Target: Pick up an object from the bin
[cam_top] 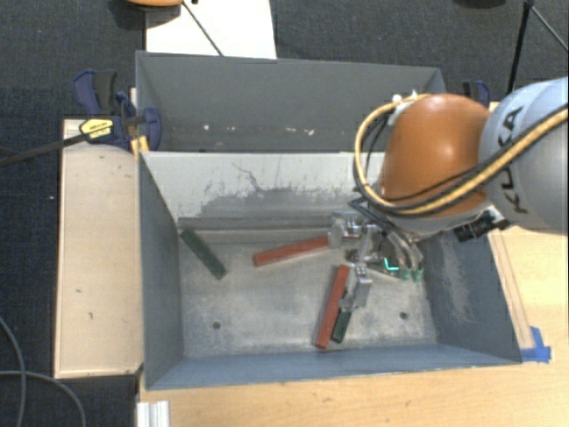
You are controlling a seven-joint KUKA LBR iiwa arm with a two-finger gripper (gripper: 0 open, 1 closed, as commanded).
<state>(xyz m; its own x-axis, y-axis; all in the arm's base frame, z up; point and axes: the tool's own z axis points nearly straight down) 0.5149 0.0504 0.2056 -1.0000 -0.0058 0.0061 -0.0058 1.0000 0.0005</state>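
— Right under the gripper [358,288], low in the grey bin [267,365]: a red stick [332,311]. Seen?

— Seen. Long, thin, flat on the floor. Runs steeply: upper end tucked in at the gripper's left side, lower end pointing away from it, downward and a little to the left.

— Held?

— Cannot tell. Close beside the gripper's tip, certainly; whether touching, unclear. Whether spread or pressed together, likewise impossible to say, with metal and shadow all in one knot there.

— Anything alongside?

— A dark green block [341,328], short, just below the gripper. Lies against the lower half of that stick, on its right side, on nearly the same slant.

— And farther from the gripper?

— To its left and slightly higher, a second red stick [289,253]. Almost level, right end tipped up a touch and pointing at the gripper, stopping just short of it. Well off to the gripper's left, a dark green bar [202,253], slanted the other way, upper end to the left.

— Above the gripper?

— The orange cover [431,149] on the wrist, looped round by yellow-and-black cables [425,205].
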